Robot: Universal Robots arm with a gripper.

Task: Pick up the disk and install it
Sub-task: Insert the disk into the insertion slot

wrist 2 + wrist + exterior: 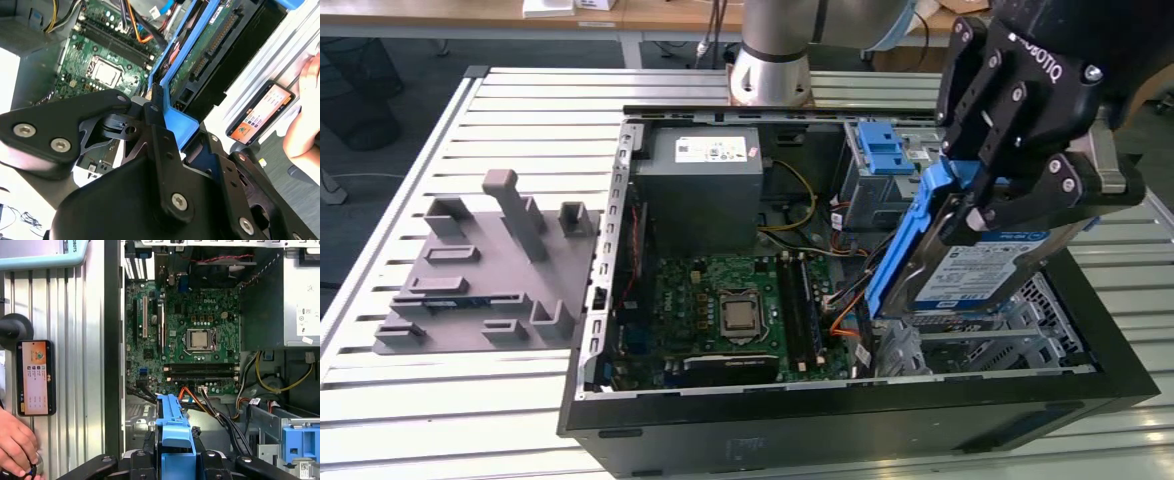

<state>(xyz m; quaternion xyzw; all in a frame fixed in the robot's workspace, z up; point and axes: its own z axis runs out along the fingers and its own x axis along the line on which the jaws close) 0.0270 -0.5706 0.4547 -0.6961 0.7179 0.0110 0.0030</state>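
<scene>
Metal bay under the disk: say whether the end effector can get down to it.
Probably yes: the end effector, shut on the disk, hangs over the metal bay, whose open top looks unblocked.

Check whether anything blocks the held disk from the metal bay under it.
Nothing visible lies between them. The gripper is shut on the disk, which hangs tilted over the grey metal bay. The orange and black cables run beside the disk's lower edge, on the exterior view's left. Whether they reach into the bay cannot be told.

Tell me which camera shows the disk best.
Exterior view: the disk, held by the gripper, shows label and blue carrier. Second wrist view shows its connector edge; first wrist view, its carrier's end.
</scene>
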